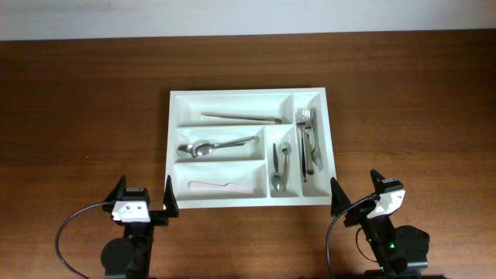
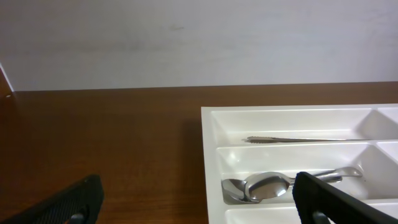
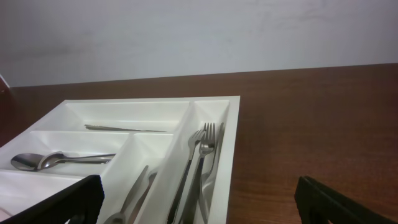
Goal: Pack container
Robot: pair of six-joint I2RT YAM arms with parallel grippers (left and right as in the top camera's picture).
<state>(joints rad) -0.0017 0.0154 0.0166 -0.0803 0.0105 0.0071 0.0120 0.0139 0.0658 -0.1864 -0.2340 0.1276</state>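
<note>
The white cutlery tray [image 1: 172, 124] lies mid-table and holds all the cutlery. Its top long slot holds a thin knife [image 1: 242, 118]. The middle slot holds large spoons [image 1: 209, 146]. The bottom slot holds a white utensil [image 1: 221, 187]. The short vertical slot holds small spoons [image 1: 280, 167]. The right vertical slot holds forks [image 1: 307, 143]. My left gripper [image 1: 142, 203] is open and empty at the tray's front left corner. My right gripper [image 1: 358, 195] is open and empty at its front right corner. The tray also shows in the left wrist view [image 2: 209, 134] and the right wrist view [image 3: 231, 140].
The brown wooden table [image 1: 85, 108] surrounds the tray. A pale wall [image 2: 186, 37] stands beyond the far edge. Black cables [image 1: 74, 225] curl beside each arm base at the front.
</note>
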